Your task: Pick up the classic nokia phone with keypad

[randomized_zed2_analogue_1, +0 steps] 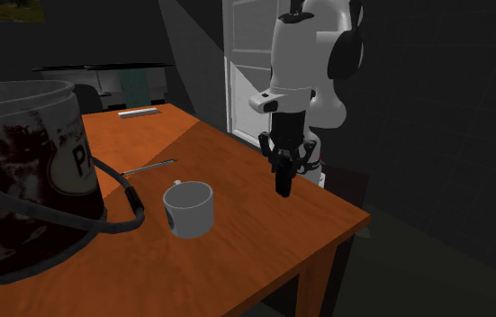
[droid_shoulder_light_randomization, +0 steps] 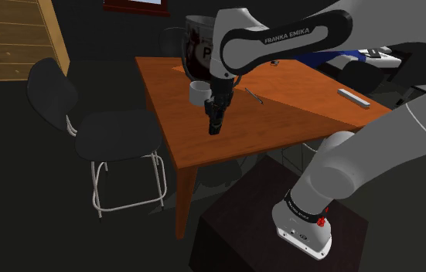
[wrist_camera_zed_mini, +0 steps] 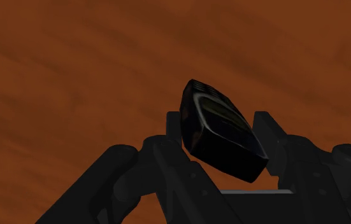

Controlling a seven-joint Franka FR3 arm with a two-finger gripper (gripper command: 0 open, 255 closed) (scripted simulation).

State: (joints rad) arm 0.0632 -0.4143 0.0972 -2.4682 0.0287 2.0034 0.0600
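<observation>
In the shoulder view I am seeing the tool [droid_shoulder_light_randomization: 216, 116] clamped on the dark phone [droid_shoulder_light_randomization: 215, 127], which is hanging above the orange surface [droid_shoulder_light_randomization: 281, 127] with its long axis near upright. The arm [droid_shoulder_light_randomization: 281, 39] is carrying the words "FRANKA EMIKA". A bucket [droid_shoulder_light_randomization: 195, 46] behind it is showing a "P", with a white mug [droid_shoulder_light_randomization: 198, 93] just beside it.

In the second exterior view the phone [randomized_zed2_analogue_1: 283, 185] is pointing downward, the mug is standing mouth up, and the bucket's label is reading "PA"; I cannot tell its contents.

In the wrist view the fingers [wrist_camera_zed_mini: 175, 124] are pressing on both sides of the phone, which is lying aslant between them.
</observation>
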